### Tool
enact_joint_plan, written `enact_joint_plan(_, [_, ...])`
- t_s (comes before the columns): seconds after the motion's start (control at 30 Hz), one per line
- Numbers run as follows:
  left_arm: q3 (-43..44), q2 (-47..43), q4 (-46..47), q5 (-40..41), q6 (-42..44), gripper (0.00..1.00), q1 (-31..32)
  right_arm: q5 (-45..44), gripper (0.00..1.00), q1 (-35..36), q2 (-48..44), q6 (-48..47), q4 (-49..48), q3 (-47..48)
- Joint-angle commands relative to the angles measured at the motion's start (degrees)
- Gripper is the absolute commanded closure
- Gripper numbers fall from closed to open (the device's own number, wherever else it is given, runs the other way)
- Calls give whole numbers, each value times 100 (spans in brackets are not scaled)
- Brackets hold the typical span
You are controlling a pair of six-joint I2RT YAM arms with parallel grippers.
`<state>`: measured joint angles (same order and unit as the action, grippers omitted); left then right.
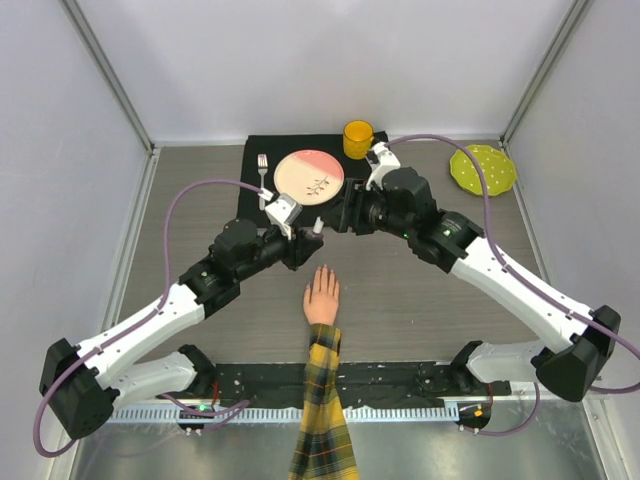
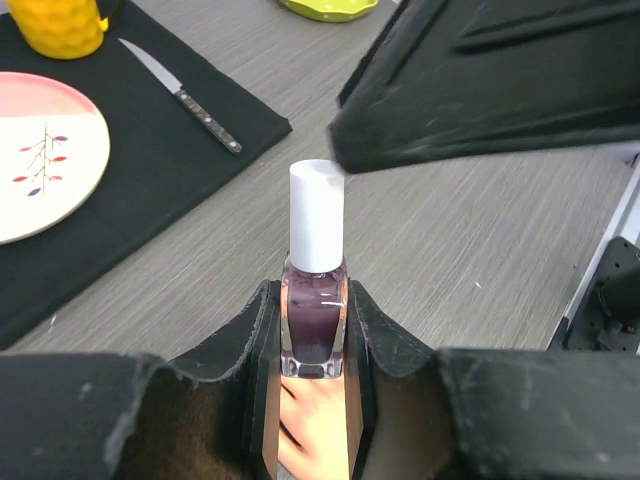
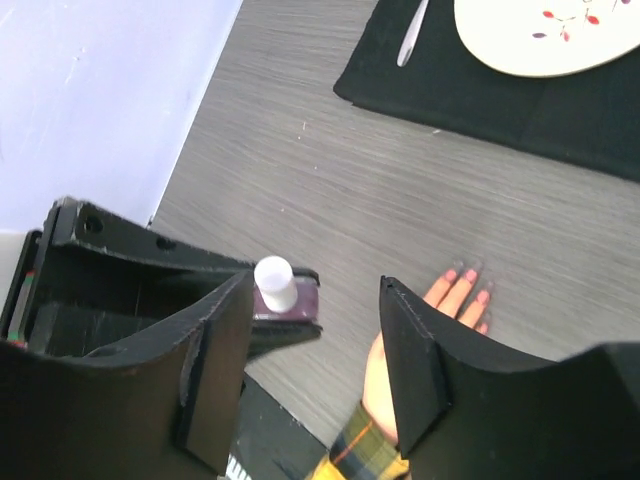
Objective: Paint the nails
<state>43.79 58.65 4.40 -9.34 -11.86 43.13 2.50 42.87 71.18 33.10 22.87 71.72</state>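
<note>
Nearest me, the plaid sleeve [image 1: 325, 400] runs onto the bench [image 1: 420, 300], and the person's hand [image 1: 323, 297] lies flat between my arms, fingers pointing away. The nails [image 3: 470, 275] at its fingertips look pink. Just beyond them, my left pincer [image 2: 315, 330] is clamped on the purple polish bottle [image 2: 314, 320], upright, white cap [image 2: 317, 215] on. My right pincer [image 3: 315, 290] is spread wide near that cap, holding nothing. Farther off, the black mat [image 1: 255, 160] carries a plate [image 1: 308, 175], fork [image 1: 263, 170] and yellow cup [image 1: 358, 138].
</note>
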Motion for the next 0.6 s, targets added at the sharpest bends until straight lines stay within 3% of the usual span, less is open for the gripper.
enact_joint_plan(0.0, [51, -100, 474, 293, -238, 100, 28, -470, 45, 256, 247, -93, -362, 368])
enact_joint_plan(0.33, [59, -108, 483, 258, -326, 100, 28, -329, 64, 353, 476, -269, -626, 281])
enact_joint_plan(0.57, [103, -205, 421, 240, -300, 100, 37, 83, 71, 353, 573, -181, -846, 228])
